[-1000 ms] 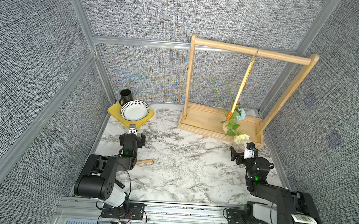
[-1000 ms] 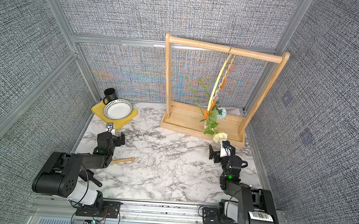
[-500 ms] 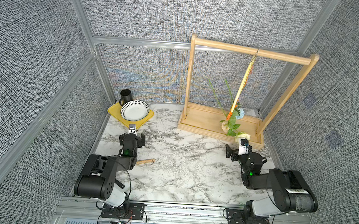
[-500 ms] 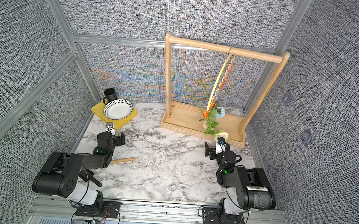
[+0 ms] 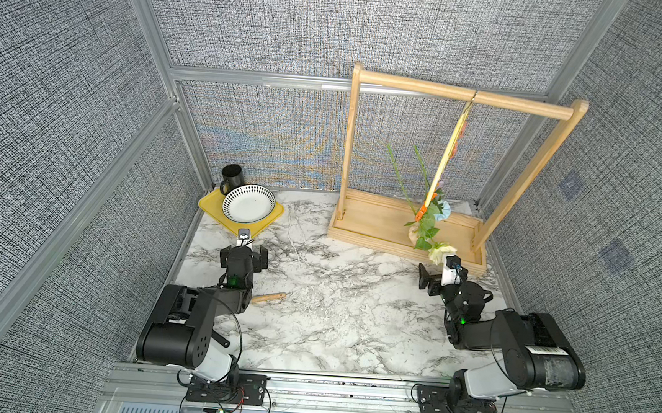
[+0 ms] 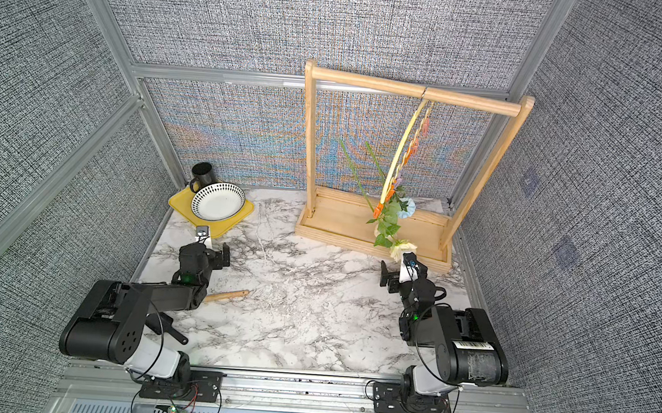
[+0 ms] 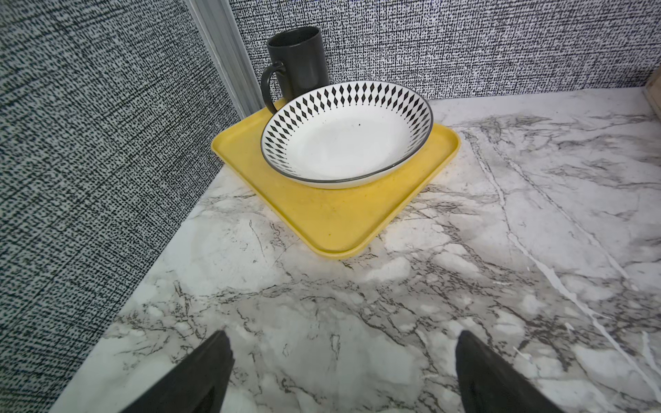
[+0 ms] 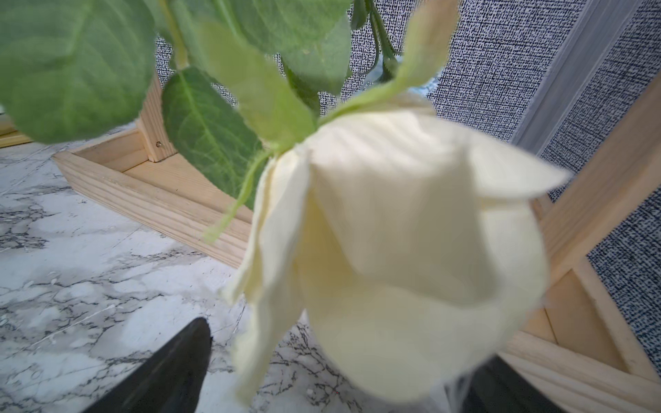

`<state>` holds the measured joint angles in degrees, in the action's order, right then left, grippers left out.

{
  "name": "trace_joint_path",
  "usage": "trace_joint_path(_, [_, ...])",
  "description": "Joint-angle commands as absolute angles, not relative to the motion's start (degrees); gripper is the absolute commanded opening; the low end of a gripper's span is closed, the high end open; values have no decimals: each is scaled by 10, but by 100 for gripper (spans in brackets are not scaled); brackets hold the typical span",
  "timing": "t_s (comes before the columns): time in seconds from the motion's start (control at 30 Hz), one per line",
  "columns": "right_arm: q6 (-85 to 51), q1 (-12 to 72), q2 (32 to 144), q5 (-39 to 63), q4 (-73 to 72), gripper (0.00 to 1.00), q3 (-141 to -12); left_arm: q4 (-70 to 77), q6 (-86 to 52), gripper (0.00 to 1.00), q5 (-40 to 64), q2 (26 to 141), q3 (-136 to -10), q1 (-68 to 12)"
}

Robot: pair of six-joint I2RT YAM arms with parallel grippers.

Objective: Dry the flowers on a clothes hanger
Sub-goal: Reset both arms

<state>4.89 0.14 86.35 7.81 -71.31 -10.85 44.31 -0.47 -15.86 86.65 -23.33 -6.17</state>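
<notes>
Where yellow tray (image 7: 332,214) holds bowl (image 7: 343,143), black mug (image 7: 298,60) behind, flowers (image 5: 426,224) on hanger (image 5: 447,156)

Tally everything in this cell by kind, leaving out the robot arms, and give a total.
Flowers: 3 (cream-white rose, peach rose, light-blue bloom)
Clothes hanger: 1
Wooden rack: 1
Mug: 1
Bowl: 1
Yellow tray: 1
Wooden stick: 1
Black tool: 1
Total: 10

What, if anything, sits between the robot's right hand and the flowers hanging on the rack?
Nothing visible does. The open right hand sits right at the cream rose, the lowest of the flowers clipped to the clothes hanger.
</notes>
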Motion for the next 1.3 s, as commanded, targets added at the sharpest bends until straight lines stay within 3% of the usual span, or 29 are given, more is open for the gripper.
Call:
trace_joint_path(0.0, [47, 2, 864, 73, -733, 99, -112, 456, -8, 100, -153, 865, -236, -61])
trace_joint_path(1.27, [45, 1, 865, 75, -731, 99, -113, 448, -10, 99, -135, 865, -238, -51])
